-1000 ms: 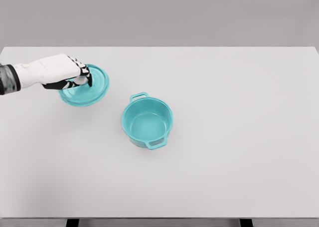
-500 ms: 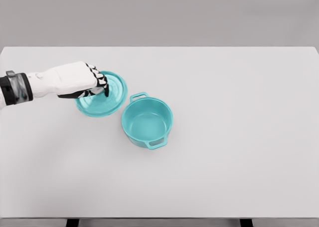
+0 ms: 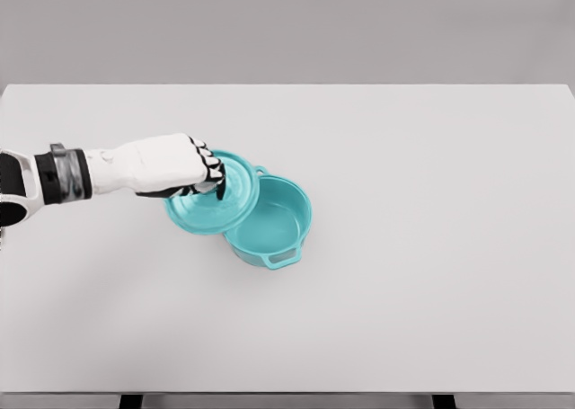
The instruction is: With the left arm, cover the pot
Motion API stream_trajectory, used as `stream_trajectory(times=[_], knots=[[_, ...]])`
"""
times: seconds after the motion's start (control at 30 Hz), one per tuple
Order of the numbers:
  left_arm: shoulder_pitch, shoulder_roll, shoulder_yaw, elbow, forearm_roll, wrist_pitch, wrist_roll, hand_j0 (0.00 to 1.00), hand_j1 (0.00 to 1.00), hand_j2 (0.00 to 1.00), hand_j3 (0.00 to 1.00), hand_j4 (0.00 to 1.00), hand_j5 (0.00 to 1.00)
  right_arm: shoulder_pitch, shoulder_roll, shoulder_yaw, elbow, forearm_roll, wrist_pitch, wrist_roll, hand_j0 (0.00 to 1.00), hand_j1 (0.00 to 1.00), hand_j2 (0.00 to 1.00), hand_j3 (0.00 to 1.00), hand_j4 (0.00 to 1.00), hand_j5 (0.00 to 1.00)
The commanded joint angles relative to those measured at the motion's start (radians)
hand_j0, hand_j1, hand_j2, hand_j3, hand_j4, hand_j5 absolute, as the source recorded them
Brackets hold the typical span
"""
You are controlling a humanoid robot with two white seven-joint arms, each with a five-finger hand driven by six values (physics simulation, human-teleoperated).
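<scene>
Head view: left hand (image 3: 175,164), fingers (image 3: 208,168) clamped on lid (image 3: 212,207) knob, carried rightward from worktop (image 3: 431,157) left side; now overlapping pot (image 3: 269,222) left rim, held tilted, not yet centred; needs further shift right, then lowering

Pot (image 3: 274,225) & lid (image 3: 220,207), centre-left of frame: teal, smooth, soft satin sheen, looks like enamel or plastic, can't tell which. Left hand (image 3: 175,166): white hard shell, smooth, semi-gloss, w/ black matt joints at the fingers (image 3: 211,171); dark grey wrist band. Table (image 3: 404,247): pale grey, matt, smooth, no texture.
</scene>
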Motion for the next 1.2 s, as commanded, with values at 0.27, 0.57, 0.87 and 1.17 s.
stream_trajectory(times=[0.27, 0.57, 0.87, 1.17], knots=[[-0.003, -0.062, -0.047, -0.017, -0.013, 0.003, 0.0, 0.48, 0.48, 0.48, 0.48, 0.48, 0.48, 0.0, 0.0, 0.0, 0.0, 0.0, 0.0, 0.0, 1.0, 1.0, 1.0, 1.0, 1.0, 1.0], [-0.006, -0.116, -0.058, 0.001, -0.045, 0.003, 0.0, 0.48, 0.48, 0.48, 0.48, 0.48, 0.48, 0.0, 0.0, 0.0, 0.0, 0.0, 0.0, 0.0, 1.0, 1.0, 1.0, 1.0, 1.0, 1.0], [-0.012, -0.187, -0.058, 0.041, -0.108, 0.003, 0.0, 0.48, 0.48, 0.48, 0.48, 0.48, 0.48, 0.0, 0.0, 0.0, 0.0, -0.001, 0.0, 0.0, 1.0, 1.0, 1.0, 1.0, 1.0, 1.0], [-0.009, -0.205, -0.06, 0.043, -0.117, 0.003, 0.0, 0.48, 0.48, 0.48, 0.48, 0.48, 0.48, 0.0, 0.0, 0.0, 0.0, 0.0, 0.0, 0.0, 1.0, 1.0, 1.0, 1.0, 1.0, 1.0]])
